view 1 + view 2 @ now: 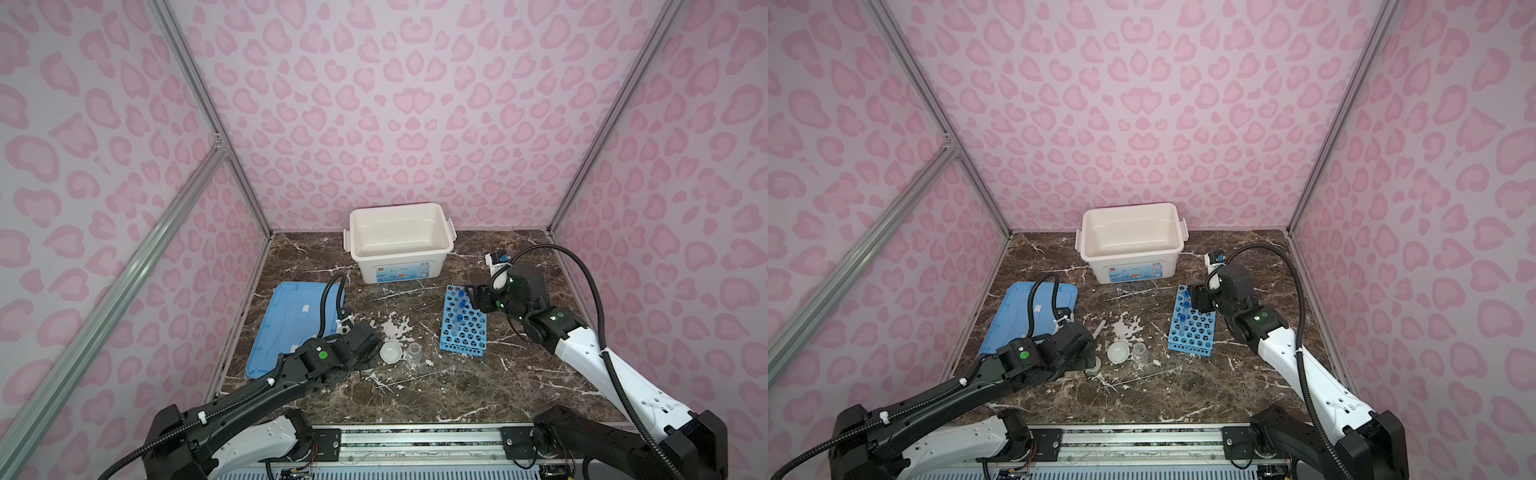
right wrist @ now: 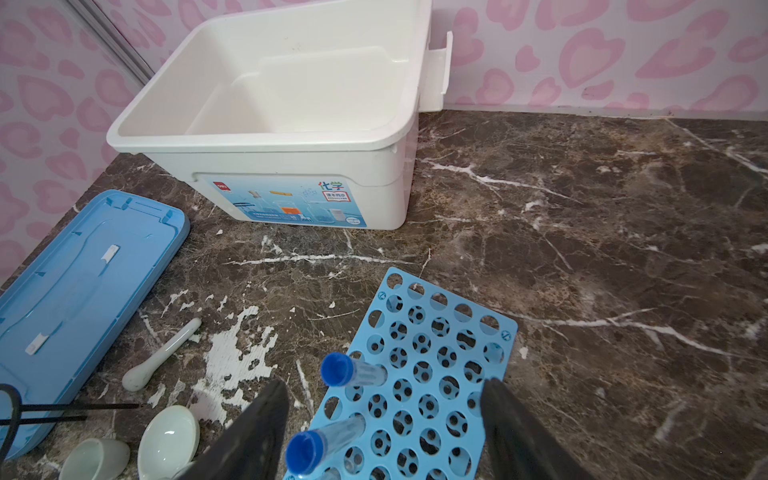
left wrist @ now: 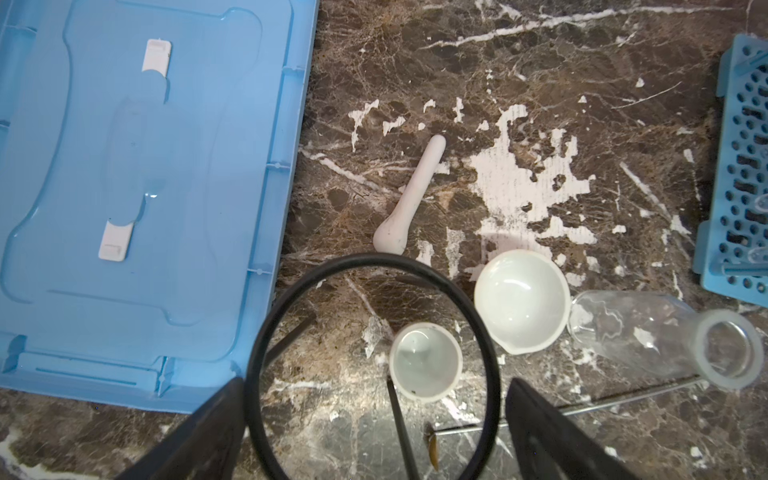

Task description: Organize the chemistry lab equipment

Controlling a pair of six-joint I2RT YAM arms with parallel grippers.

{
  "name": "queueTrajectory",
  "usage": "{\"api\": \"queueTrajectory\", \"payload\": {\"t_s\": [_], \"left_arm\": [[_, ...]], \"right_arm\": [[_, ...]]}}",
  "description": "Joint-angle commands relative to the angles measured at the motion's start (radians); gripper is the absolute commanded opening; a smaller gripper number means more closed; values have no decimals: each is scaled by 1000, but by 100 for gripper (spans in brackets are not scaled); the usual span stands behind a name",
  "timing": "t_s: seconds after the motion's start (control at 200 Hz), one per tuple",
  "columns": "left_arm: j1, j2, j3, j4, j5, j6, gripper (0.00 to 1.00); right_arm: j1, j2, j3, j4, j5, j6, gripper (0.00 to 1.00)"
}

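Note:
My left gripper (image 3: pixel 376 386) hangs open over the black wire ring stand (image 3: pixel 374 259), its fingers outside the ring on either side. The white cup (image 3: pixel 426 361) stands inside the ring. Beside it are the white shallow dish (image 3: pixel 521 301), the clear beaker (image 3: pixel 665 340) standing upright, and the white pestle (image 3: pixel 411 195). My right gripper (image 2: pixel 384 382) is open above the blue perforated rack (image 2: pixel 440 332), one finger on each side. Three blue-capped tubes (image 2: pixel 353 372) (image 2: pixel 324 440) lean in the rack. In both top views the rack (image 1: pixel 463 332) (image 1: pixel 1194 332) lies right of centre.
The large white storage box (image 1: pixel 395 266) stands open at the back. The flat blue lid (image 1: pixel 291 324) lies on the left against the wall. A thin rod (image 3: pixel 623 399) lies on the marble near the beaker. Pink walls close three sides.

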Motion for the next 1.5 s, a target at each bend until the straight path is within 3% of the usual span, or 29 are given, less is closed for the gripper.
{"api": "queueTrajectory", "payload": {"t_s": [0.0,0.62,1.5], "left_arm": [[0,29,24,-4,12,-21,98],[24,83,52,-34,-57,-10,98],[52,147,65,-8,-22,37,98]], "right_arm": [[-3,2,-11,24,-6,4,75],[-27,-29,-33,23,-26,5,75],[-59,-46,-50,21,-71,10,76]]}}
